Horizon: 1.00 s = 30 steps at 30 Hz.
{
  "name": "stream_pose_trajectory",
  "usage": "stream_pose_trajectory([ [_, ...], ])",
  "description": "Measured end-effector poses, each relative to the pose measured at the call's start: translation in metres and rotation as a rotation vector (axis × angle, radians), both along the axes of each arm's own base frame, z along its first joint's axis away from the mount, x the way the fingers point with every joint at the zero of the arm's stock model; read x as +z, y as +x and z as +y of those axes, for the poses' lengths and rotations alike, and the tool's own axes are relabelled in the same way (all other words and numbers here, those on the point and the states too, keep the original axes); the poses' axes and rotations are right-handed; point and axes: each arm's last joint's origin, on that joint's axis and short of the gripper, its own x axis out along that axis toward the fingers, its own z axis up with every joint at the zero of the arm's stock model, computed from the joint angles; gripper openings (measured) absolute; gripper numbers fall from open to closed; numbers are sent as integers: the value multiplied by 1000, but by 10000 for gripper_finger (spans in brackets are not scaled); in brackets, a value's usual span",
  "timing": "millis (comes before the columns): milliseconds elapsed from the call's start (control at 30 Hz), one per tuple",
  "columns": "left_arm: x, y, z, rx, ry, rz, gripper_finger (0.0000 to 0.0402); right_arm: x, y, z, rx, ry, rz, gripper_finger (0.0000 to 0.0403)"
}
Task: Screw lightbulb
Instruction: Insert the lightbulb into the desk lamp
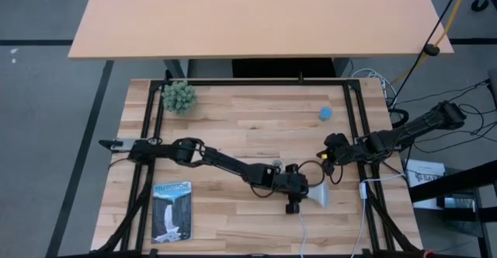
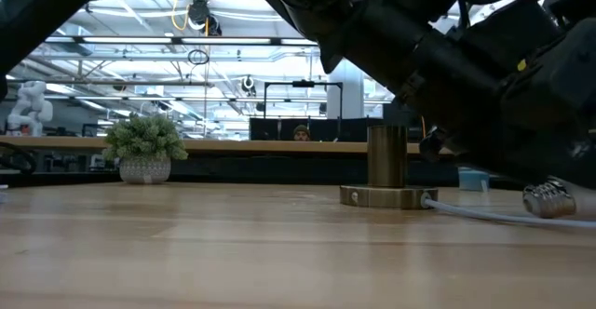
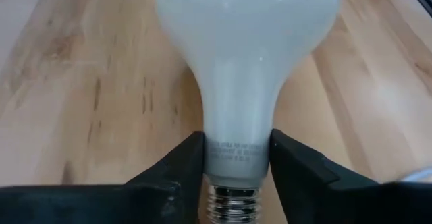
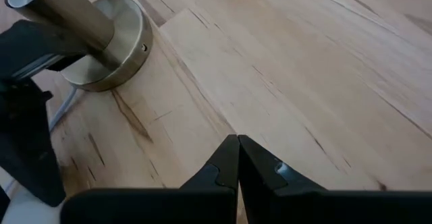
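Nearest the camera in the low view, at the right edge, the grey screw base of the bulb point(image 2: 551, 198) lies low over the table, so the bulb point(image 1: 319, 195) sits on its side at the lower centre-right of the high view, in the left gripper point(image 1: 304, 192). In the left wrist view its fingers point(image 3: 172, 173) pinch the bulb's narrow neck just above the threads, with the dome pointing away. That grip looks risky: the neck is smooth and tapered, so the bulb may slide forward out of the jaws as it is lifted or turned, and a harder squeeze could crack the glass. The bulb is horizontal while the socket point(image 2: 388, 173) stands upright at centre-right of the low view, so it must be tipped base-down; a poor tilt would likely cross the threads or knock the socket over. The white cord point(image 1: 308, 235) trails near the gripper and could snag. Farther off, the right gripper point(image 1: 334, 163), fingers pressed together and empty, hangs close beside the socket point(image 4: 101, 38) and may crowd the left arm's approach.
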Motion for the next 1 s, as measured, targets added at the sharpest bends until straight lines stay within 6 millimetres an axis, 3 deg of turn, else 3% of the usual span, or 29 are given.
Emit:
stream_pose_trajectory([
  [133,1,0,-1,-7,0,-6,128,0,0,0,0,0,0,0],
  [433,9,-1,-1,-49,-2,-17,127,0,0,0,1,1,1,0],
  [733,68,-12,8,-88,76,-67,126,0,0,0,-3,10,0,0],
  [1000,119,-38,34,-53,160,37,115,0,0,2,-11,51,-4,0],
])
